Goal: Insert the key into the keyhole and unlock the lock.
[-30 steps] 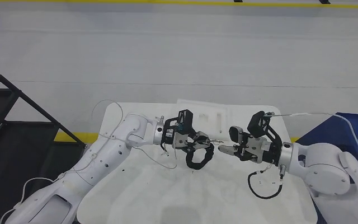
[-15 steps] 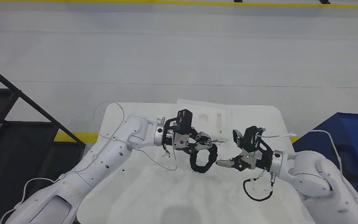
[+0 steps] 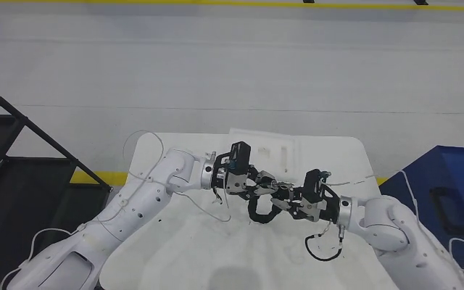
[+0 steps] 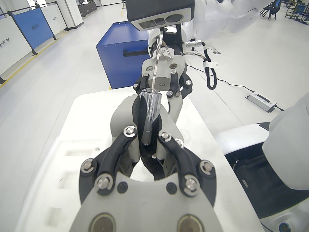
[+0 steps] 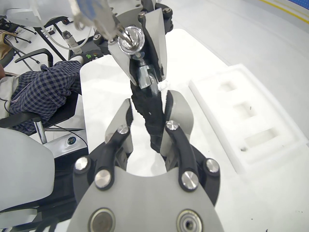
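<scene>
Lock: a chrome cylinder on a black cable, being held in the air above the desk, on the robot's side of the foam tray. Its keyhole end is facing the right arm.
Left hand: is pinching the lock, with its two grey fingers pressing on either side of the cylinder and its black sleeve. It is hovering over the desk, nearer the robot than the foam tray.
Key: its blade is sitting in the keyhole at the end of the cylinder. Its bow and ring are sticking out toward the right wrist, on the near side of the foam tray.
Right hand: its fingers are standing spread apart, with the key lying outside their gap. It is facing the left hand head-on, just off the foam tray's near long edge.
Black cable: is running from the cylinder through the gap between the right hand's spread fingers; whether it is touching them cannot be told. In the top view it is forming a loop beneath both hands, on the robot's side of the foam tray.
Foam tray: white, with rectangular recesses, lying flat along the far part of the desk.
</scene>
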